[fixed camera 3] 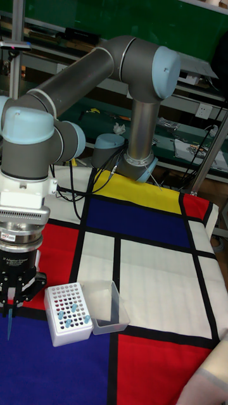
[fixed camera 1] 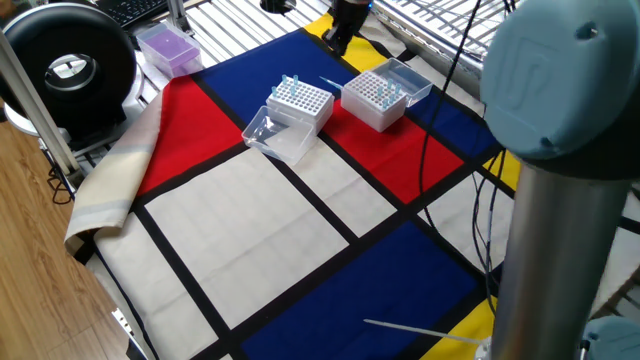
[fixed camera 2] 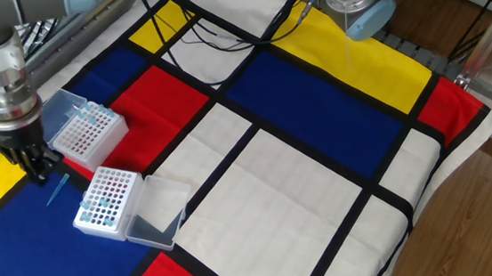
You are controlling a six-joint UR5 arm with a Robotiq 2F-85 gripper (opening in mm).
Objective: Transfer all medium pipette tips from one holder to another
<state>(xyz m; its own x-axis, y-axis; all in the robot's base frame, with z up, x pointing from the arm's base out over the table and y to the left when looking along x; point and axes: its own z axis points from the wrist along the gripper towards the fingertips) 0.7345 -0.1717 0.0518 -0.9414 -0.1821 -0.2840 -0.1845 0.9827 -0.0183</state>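
While the pincer (fixed camera 2: 39, 169) hangs low over the blue patch of the checked cloth (fixed camera 2: 321, 176) on the table, a single pale-blue tip (fixed camera 2: 57, 189) lies flat on that cloth just beside it, off to the side of the two white boxes. In the tall fixed view the pincer (fixed camera 3: 12, 302) seems to have a slim blue tip (fixed camera 3: 11, 324) pointing down beneath its fingers, but whether the fingers are clamped on it or merely above it I cannot tell.

The box with the open clear lid (fixed camera 2: 85, 134) sits on the edge of the red square, near the pincer; a few pale-blue tips (fixed camera 2: 92, 114) stand in holes at its far side. The second box (fixed camera 2: 105, 200) rests just in front of it on the blue patch, its clear lid (fixed camera 2: 156, 215) folded out flat beside it, and several tips (fixed camera 2: 101, 215) sit in its nearer rows.

From the one fixed view, the two boxes (fixed camera 1: 299, 106) (fixed camera 1: 377, 98) stand side by side, apart, with the loose tip (fixed camera 1: 331, 84) lying on the cloth behind the gap between them. The pincer (fixed camera 1: 338, 38) is at the top edge there. A purple box (fixed camera 1: 168, 48) sits off the cloth near a black round device (fixed camera 1: 68, 70).
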